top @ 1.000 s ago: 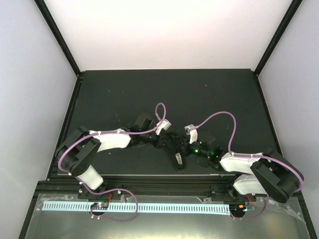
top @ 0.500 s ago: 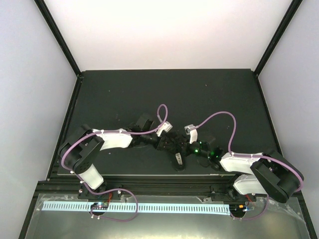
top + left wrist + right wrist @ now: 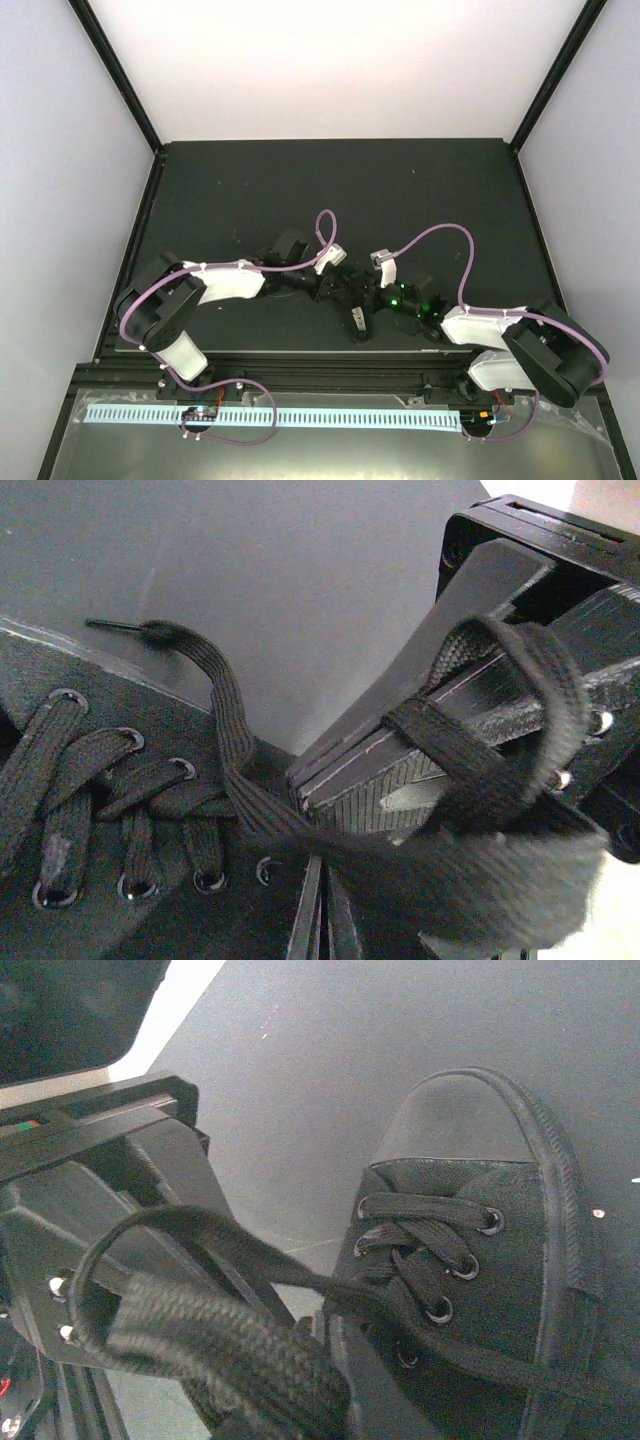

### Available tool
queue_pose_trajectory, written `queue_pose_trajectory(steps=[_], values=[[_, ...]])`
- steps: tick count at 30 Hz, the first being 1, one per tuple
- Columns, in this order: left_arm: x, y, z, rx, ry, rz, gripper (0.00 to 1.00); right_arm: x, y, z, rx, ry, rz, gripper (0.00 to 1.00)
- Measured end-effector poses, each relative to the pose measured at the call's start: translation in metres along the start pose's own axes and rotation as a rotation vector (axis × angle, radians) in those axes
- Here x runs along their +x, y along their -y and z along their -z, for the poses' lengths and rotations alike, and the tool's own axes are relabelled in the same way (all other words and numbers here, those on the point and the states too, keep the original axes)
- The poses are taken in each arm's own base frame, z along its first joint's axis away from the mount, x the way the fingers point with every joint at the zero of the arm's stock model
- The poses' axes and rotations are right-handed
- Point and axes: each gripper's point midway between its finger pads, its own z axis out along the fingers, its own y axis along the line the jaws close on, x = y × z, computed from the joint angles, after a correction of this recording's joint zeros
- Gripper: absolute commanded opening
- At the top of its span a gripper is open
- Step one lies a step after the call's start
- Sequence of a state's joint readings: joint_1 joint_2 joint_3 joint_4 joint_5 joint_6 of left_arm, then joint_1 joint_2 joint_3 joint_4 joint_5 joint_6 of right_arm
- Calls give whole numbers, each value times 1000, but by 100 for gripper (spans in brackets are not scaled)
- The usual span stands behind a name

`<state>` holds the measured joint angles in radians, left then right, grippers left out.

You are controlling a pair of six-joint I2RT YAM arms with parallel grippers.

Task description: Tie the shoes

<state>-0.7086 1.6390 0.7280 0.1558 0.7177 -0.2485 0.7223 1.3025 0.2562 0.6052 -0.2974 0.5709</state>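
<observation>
Shoe [image 3: 470, 1260], lace [image 3: 480, 750] around left end effector [image 3: 340, 285]

Dark table top [image 3: 400, 190], white enclosure walls [image 3: 330, 60] — black corner posts [image 3: 115, 75], pale slotted strip [image 3: 330, 417] at near edge

I count one black shoe [image 3: 465, 1250] just beside my fingers [image 3: 420, 670], two lace loops [image 3: 480, 750], one draped over each side's fingers, two grippers, my left gripper [image 3: 335, 287] and right gripper [image 3: 372, 300], two purple cables [image 3: 440, 232] and one dark table [image 3: 400, 190].
</observation>
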Motion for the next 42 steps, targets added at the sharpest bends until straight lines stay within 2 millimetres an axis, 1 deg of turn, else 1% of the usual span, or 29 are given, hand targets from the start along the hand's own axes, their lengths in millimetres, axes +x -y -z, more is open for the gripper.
queue_pose_trajectory(steps=[2, 6, 8, 12, 15, 17, 22, 24, 26, 31, 33, 35, 37, 40, 42], values=[[-2, 1, 4, -13, 15, -7, 2, -2, -1, 1, -2, 5, 1, 21], [-7, 6, 18, -47, 69, -31, 2, -9, -5, 8, -3, 30, 11, 55], [-13, 9, 25, -65, 105, -50, 1, -15, -9, 15, -5, 52, 24, 67], [-23, 13, 34, -89, 150, -76, 2, -17, -10, 31, 9, 90, 31, 81], [-24, 10, 36, -110, 158, -76, 2, -14, -5, 45, 41, 117, 29, 87], [-24, 7, 38, -135, 165, -74, 2, -16, -2, 54, 63, 143, 26, 90], [-24, 5, 48, -187, 191, -78, 1, -32, -6, 77, 76, 231, 44, 91], [-27, 5, 52, -203, 207, -83, 2, -31, -5, 79, 82, 230, 51, 91], [-31, 5, 57, -221, 223, -88, 1, -26, -2, 79, 97, 205, 57, 90], [-38, 5, 70, -268, 268, -100, 1, -6, 16, 75, 177, 112, 30, 88], [-38, 6, 77, -285, 283, -102, 2, -3, 17, 76, 181, 97, 18, 90], [-39, 3, 81, -304, 292, -100, 2, -5, 13, 77, 167, 101, 8, 95], [-37, -1, 83, -326, 290, -90, 1, -10, 6, 81, 143, 120, 7, 98], [-30, -7, 83, -345, 278, -77, 2, -22, -2, 87, 124, 160, 6, 98], [-25, -11, 82, -354, 271, -70, 1, -29, -2, 90, 142, 174, -10, 97]])
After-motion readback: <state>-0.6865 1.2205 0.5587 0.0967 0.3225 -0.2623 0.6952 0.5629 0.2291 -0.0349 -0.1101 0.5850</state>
